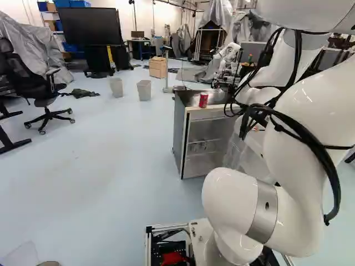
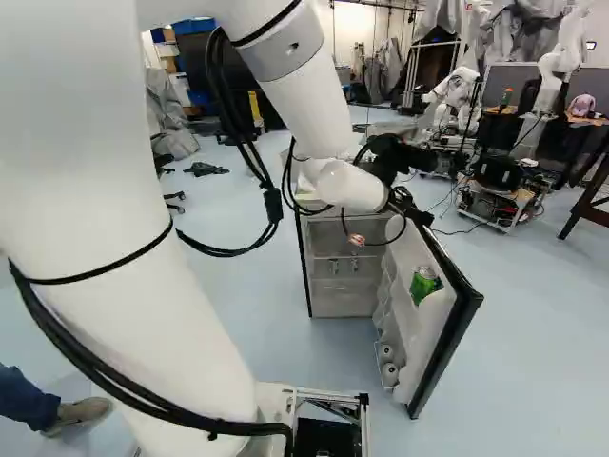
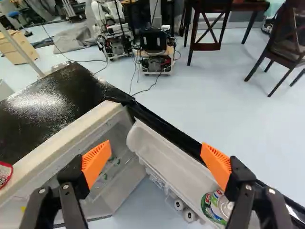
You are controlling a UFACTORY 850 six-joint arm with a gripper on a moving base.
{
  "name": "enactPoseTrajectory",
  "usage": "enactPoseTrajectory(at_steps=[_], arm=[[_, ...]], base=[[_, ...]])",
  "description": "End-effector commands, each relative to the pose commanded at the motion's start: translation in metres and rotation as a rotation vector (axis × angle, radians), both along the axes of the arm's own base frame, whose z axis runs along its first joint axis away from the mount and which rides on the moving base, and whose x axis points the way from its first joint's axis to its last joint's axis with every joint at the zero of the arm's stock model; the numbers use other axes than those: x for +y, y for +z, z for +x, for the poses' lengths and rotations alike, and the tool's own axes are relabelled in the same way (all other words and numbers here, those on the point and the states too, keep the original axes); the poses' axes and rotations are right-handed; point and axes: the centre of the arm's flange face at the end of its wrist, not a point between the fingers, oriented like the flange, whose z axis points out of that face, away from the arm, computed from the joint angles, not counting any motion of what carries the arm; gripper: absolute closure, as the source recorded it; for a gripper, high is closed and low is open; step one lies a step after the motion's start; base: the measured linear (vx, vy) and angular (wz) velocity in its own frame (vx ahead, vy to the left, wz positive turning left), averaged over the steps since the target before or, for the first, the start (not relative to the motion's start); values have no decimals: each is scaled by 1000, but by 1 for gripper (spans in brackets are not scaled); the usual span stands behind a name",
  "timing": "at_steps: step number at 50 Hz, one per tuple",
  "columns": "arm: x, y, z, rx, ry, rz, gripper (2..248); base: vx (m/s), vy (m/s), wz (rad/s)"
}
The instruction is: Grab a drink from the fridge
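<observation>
1. Green can [image 2: 422, 284] is the likely drink; it sits in the upper shelf [image 3: 164, 152] on the inside of the open door [image 2: 447, 328] of the fridge [image 3: 78, 129].
2. From the tool [image 3: 156, 158], the can lies lower and off to the door side, farther out along the shelf, away from the hinge. That offset is what the coming move turns on.
3. Its long axis looks close to upright, lid facing up toward the wrist; any slight lean is hard to judge.
4. In the wrist view it shows beside and partly behind the door-side finger, not between the two.
5. The tool stands wide open with nothing in its grasp, the pads well apart. There is only the one arm [image 2: 314, 95], so no choice of sides.
6. The next step, I judge, is to shift outward along the door, then lower with a finger on either side; coming straight down could knock the can or the shelf wall.
7. A red can [image 1: 203, 100] stands on the fridge top, outside the compartment.
</observation>
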Motion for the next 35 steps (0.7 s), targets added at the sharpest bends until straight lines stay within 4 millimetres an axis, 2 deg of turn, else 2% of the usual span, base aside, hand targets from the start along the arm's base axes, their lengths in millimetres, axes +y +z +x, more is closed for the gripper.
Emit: enactPoseTrajectory(at_steps=[35], arm=[[-43,22,-28,26,-188,195,3]], base=[[0,0,0]])
